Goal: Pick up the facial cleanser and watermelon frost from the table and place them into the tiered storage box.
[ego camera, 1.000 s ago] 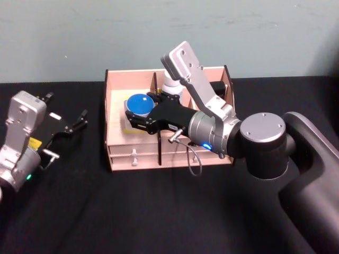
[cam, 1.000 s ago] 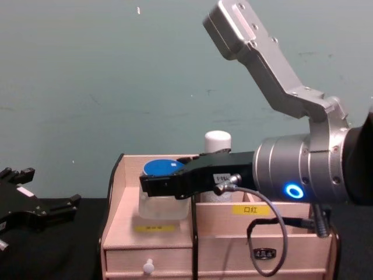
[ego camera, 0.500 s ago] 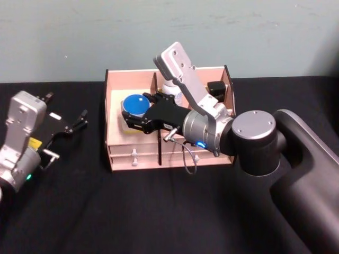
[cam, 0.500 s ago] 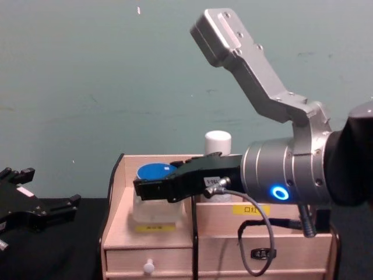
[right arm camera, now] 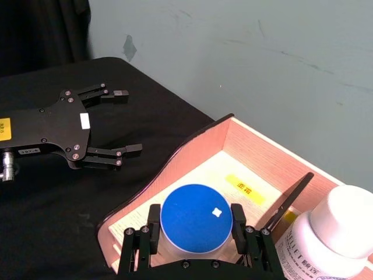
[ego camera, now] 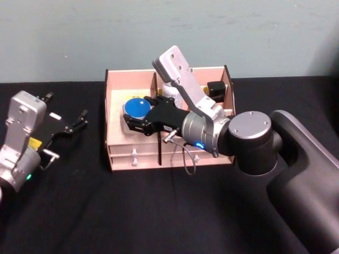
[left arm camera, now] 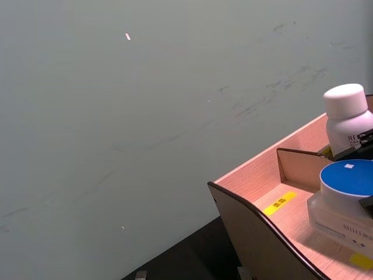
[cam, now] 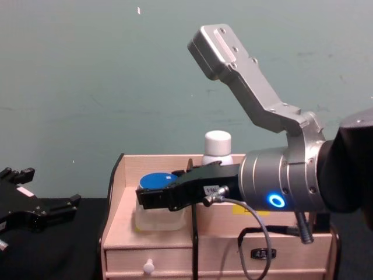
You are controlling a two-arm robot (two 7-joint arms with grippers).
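Blue-lidded jar (right arm camera: 196,219): clear squat body, sitting down in the left-hand compartment of the tiered storage box (ego camera: 114,138). Whether that's the cleanser or the watermelon frost, you can't read off the label.
Right gripper (right arm camera: 196,232): fingers clamped on either side of the jar just under the lid, so it's got hold of it, reaching in over the front of the box.
White-capped bottle (left arm camera: 348,119): upright in the next compartment to the right, just past the black divider (right arm camera: 288,201) and close to the jar.
Left gripper (ego camera: 68,126): parked out above the black table (ego camera: 106,211), well left of the box, fingers spread with nothing in them.
What could go wrong: I'd say if you let go before the jar's base is flat on the shelf, it tips or drops. Pull back too wide and you could clip the divider or nudge the white bottle.
Hard to tell: the jar's bottom shows below the fingers, close to the shelf, but no idea if it's actually resting on the shelf. The small dark thing at the box's back right is too vague to name.
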